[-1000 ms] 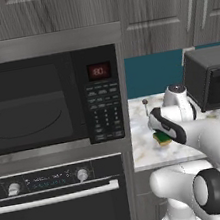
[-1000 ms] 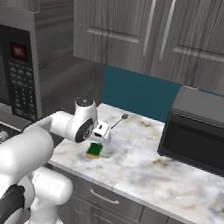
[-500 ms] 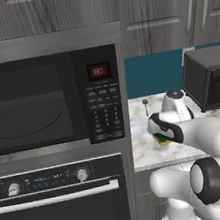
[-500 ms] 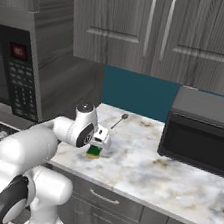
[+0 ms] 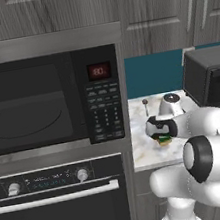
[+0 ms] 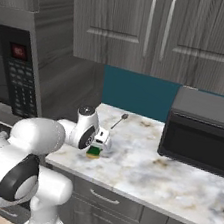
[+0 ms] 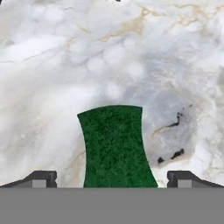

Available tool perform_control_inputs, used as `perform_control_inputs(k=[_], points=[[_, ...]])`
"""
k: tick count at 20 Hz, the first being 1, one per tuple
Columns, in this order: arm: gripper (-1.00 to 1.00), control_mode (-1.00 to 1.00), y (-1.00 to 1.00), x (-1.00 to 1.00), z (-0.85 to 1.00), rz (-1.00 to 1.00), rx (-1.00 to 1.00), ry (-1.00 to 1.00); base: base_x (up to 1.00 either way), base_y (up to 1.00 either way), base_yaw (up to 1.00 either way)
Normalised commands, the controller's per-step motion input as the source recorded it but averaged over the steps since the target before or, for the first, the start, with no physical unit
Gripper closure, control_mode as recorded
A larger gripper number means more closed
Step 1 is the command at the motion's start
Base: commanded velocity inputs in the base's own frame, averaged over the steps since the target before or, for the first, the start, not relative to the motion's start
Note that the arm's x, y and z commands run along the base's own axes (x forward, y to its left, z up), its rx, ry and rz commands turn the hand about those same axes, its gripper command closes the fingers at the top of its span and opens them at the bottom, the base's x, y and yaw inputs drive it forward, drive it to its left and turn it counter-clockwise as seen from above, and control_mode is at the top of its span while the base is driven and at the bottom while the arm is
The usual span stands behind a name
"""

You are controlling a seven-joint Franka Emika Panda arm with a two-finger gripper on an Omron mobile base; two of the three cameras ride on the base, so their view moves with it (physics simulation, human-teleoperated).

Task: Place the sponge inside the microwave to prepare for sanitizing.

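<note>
The sponge (image 7: 115, 144), green on top and yellow beneath, lies flat on the marble counter (image 7: 52, 65) near its left front corner. My gripper (image 7: 113, 181) hangs straight above it, open, with one dark fingertip on each side of the sponge and a gap to both. From the base views the sponge (image 5: 164, 141) (image 6: 93, 153) peeks out under the hand, and the gripper (image 5: 161, 136) (image 6: 100, 144) sits just over it. The black microwave (image 5: 50, 104) (image 6: 16, 70) is built in at the left, its dark-windowed door shut.
A black oven (image 5: 60, 196) with two knobs and a bar handle sits below the microwave. A second black box appliance (image 5: 210, 77) (image 6: 202, 132) stands on the counter at the right. A small spoon (image 5: 145, 106) (image 6: 119, 120) lies near the teal backsplash.
The hand has come down and slightly left toward the sponge. The jaws stay open and the sponge has not moved.
</note>
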Motion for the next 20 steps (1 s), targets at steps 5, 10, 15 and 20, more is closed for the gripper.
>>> perform_control_inputs(k=[5,10,15,20], points=[[-1.0,-1.0,0.0,0.05,-0.21,0.0,0.0,0.04,0.0,0.0,0.0],[-1.0,-1.0,0.0,0.08,-0.22,0.0,0.0,0.01,0.0,0.0,0.0],[-1.0,-1.0,0.0,0.14,-0.19,0.0,0.0,0.0,0.0,0.0,0.0],[-1.0,-1.0,0.0,0.1,-0.16,0.0,0.0,0.0,0.0,0.0,0.0]])
